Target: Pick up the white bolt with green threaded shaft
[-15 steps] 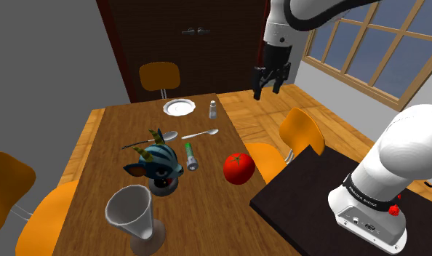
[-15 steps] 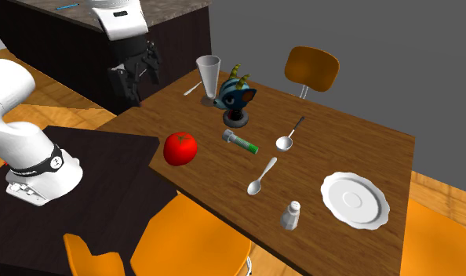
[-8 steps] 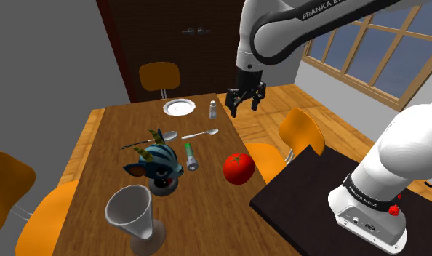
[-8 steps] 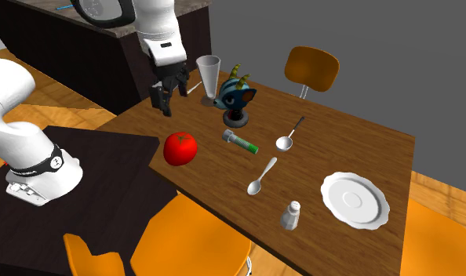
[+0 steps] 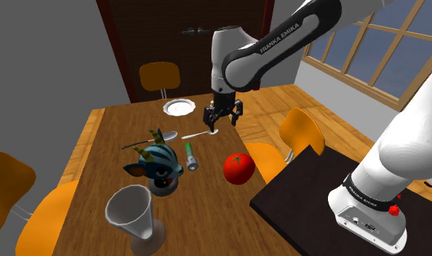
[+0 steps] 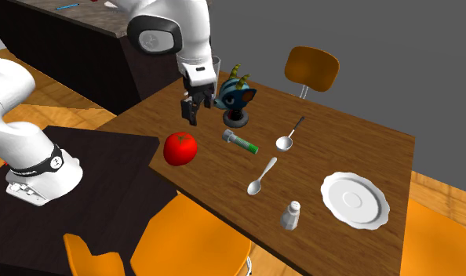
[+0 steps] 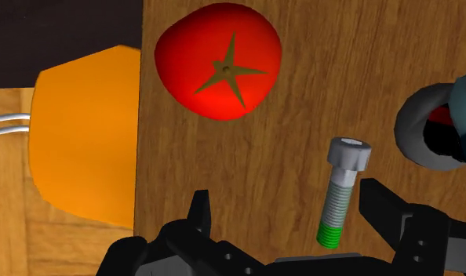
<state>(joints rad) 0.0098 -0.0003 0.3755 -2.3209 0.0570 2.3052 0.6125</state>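
Wooden table (image 5: 105,174), bolt (image 5: 190,156) lying flat, grey wall (image 5: 40,51), paned window (image 5: 356,44)

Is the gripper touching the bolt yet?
Apart. The second exterior view shows the open gripper hanging clear of the bolt, with bare table wood between them.
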